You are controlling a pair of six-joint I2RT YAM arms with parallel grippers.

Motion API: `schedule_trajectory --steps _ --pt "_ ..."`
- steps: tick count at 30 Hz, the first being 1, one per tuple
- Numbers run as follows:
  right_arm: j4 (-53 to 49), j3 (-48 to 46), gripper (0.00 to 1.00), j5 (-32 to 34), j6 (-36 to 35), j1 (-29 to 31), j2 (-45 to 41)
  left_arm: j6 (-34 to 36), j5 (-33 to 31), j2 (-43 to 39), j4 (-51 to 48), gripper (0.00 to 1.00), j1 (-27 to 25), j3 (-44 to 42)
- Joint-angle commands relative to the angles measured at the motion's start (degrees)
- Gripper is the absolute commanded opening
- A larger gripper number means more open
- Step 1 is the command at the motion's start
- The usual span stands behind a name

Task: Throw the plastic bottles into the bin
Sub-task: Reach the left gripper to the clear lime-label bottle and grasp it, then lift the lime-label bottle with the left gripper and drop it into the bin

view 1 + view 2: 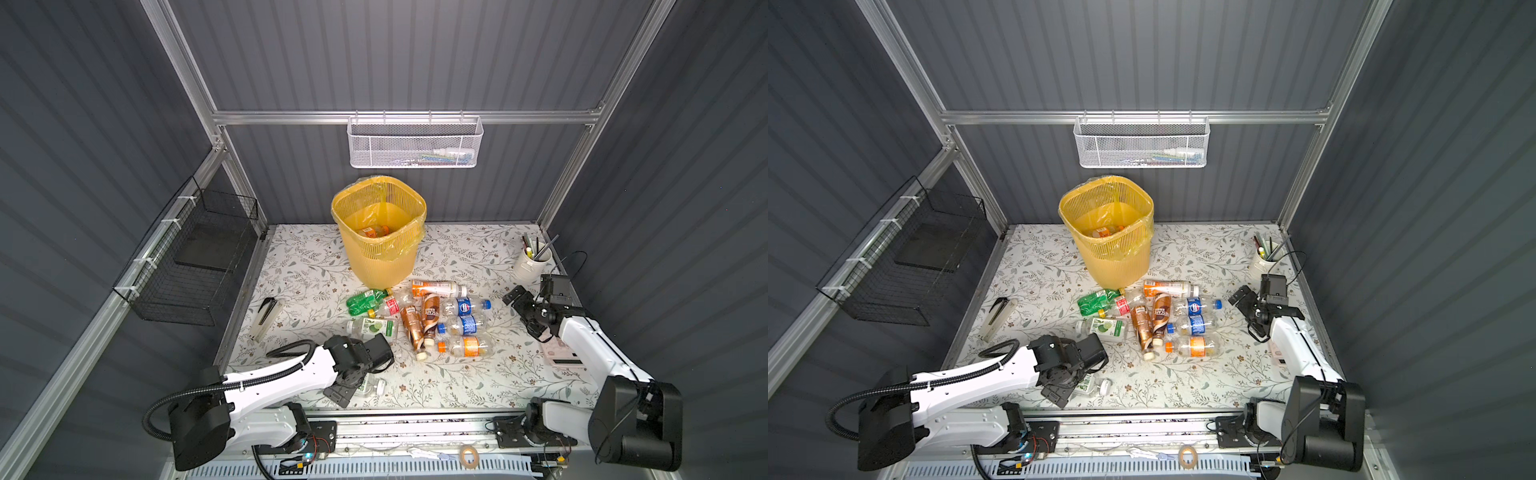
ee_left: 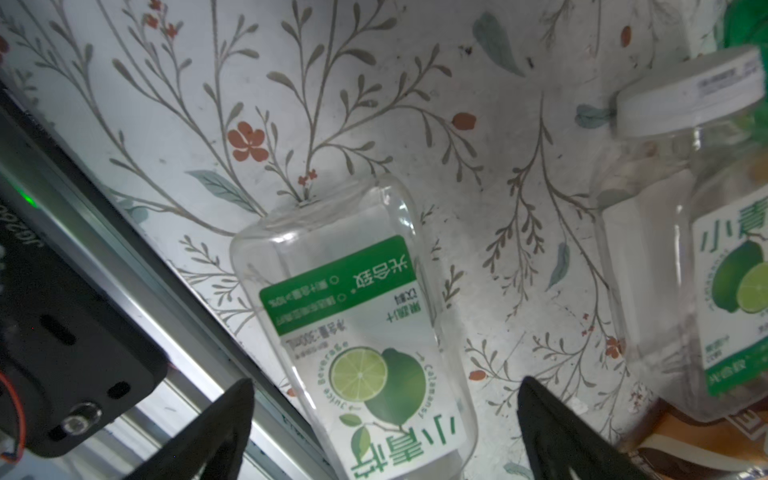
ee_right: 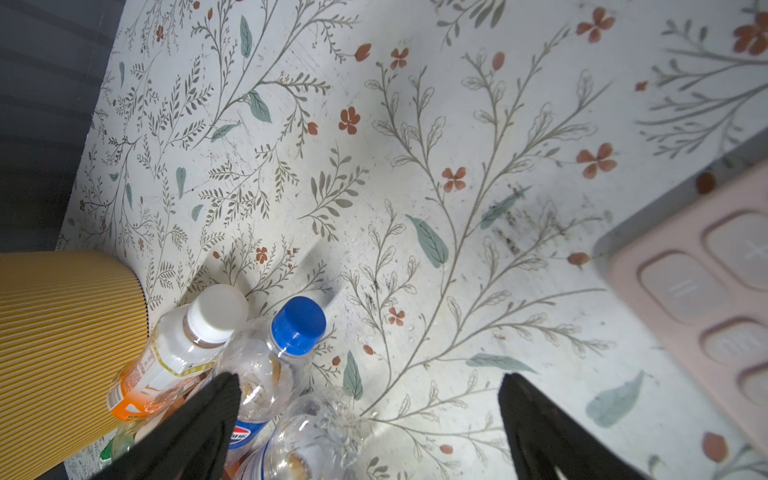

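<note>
The job is at the grab step; the left claw (image 2: 384, 384) has its two fingers wide apart, one on each side of a lime bottle (image 2: 353, 332) that lies flat near the near edge of the table (image 1: 311, 266), and neither finger seems to touch it; next, I think, the fingers must close on the bottle, lift it, carry it to the far side and let go over the bin (image 1: 382, 266); the yellow bin stands at the far middle of the table, with at least one orange bottle (image 1: 374, 231) down inside; most of the plastic bottles (image 1: 428, 320) lie in a heap just in front of the bin; the right claw (image 3: 370, 380) is open too and holds nothing, just to the right of the heap, near a blue-cap bottle (image 3: 297, 324); in both top views the left arm covers most of the lime bottle, so only its cap end shows; the left wrist view cuts off that cap; I cannot tell how many bottles are in the bin; a pink calculator (image 3: 706, 291) is half hidden under the right arm.
</note>
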Motion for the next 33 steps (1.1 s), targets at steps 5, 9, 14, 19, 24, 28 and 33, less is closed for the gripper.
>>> schedule_trajectory --steps 5,9,14,19,24,28,33 --pt "-1.35 1.18 0.99 -1.11 -1.73 -1.38 0.10 -3.60 0.71 3.52 8.24 0.93 -0.36 -5.12" --pt "-1.68 1.37 0.99 -1.38 -1.98 -1.74 0.01 -3.50 0.63 4.65 12.71 0.84 -0.27 -7.95" --pt "-1.71 1.37 0.99 -1.62 -1.74 -1.90 -0.11 -3.11 -1.88 3.66 13.25 0.65 -0.18 -9.05" --pt "-1.36 1.37 0.99 -1.80 -1.42 -1.83 -0.02 2.37 -12.35 0.50 4.26 0.54 -0.18 -1.39" --pt "-1.16 1.79 0.99 -1.64 -1.49 -1.85 0.34 12.17 -27.58 -3.57 -6.21 0.53 -0.18 10.36" --pt "0.36 2.38 0.99 -1.98 -2.85 -1.97 -0.19 25.23 -43.71 -7.62 -7.59 0.53 -0.12 20.74" --pt "3.51 1.48 0.99 -5.06 -2.53 -2.38 -2.17 64.11 -48.64 -10.81 17.80 0.56 5.15 28.42"
